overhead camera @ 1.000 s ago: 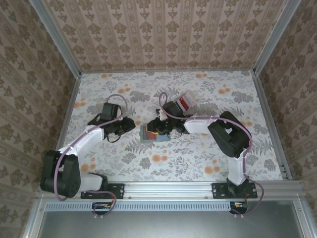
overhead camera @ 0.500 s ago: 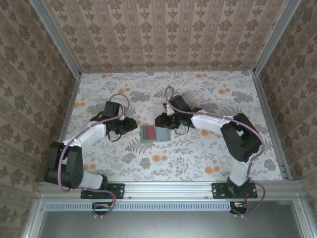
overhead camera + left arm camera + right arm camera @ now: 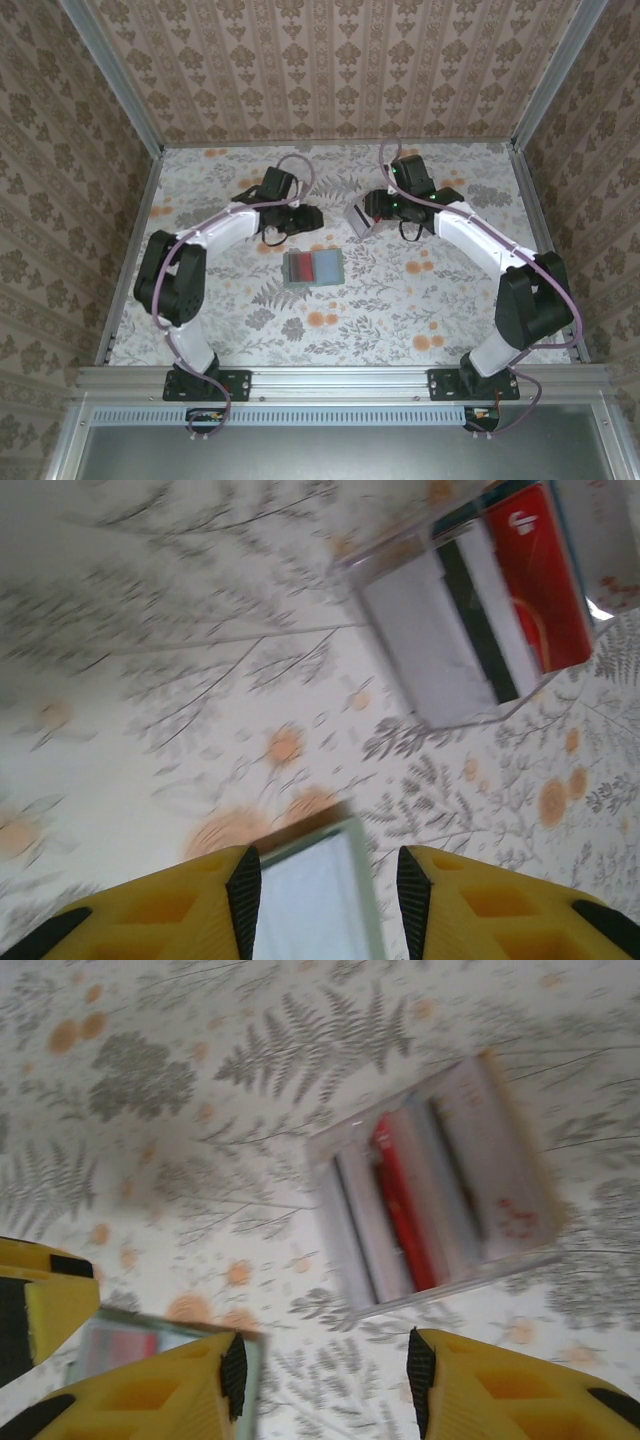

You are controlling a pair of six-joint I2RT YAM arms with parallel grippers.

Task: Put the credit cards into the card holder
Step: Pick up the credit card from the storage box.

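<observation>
1. Right gripper (image 3: 325,1380) – yellow fingers (image 3: 225,1370) spread, nothing held. In the top view it sits upper centre-right (image 3: 370,208), above the tray, not touching it.
2. Left gripper (image 3: 325,890) is also spread and empty, upper centre of the top view (image 3: 303,218).
3. Clear plastic slotted tray (image 3: 430,1210), mid-right of the right wrist view, holds the red and pale grey-white credit cards (image 3: 400,1205) on edge.
4. Grey-green folding card holder (image 3: 313,267) lies open and flat at the top view's centre, below both grippers, with a red left panel and a blue-grey right one.
5. Likely step: fetching a card from the tray. Line the fingers across one card's top edge and pinch only that card. Lift straight out so the tray doesn't drag along – the free arm could steady it.
</observation>
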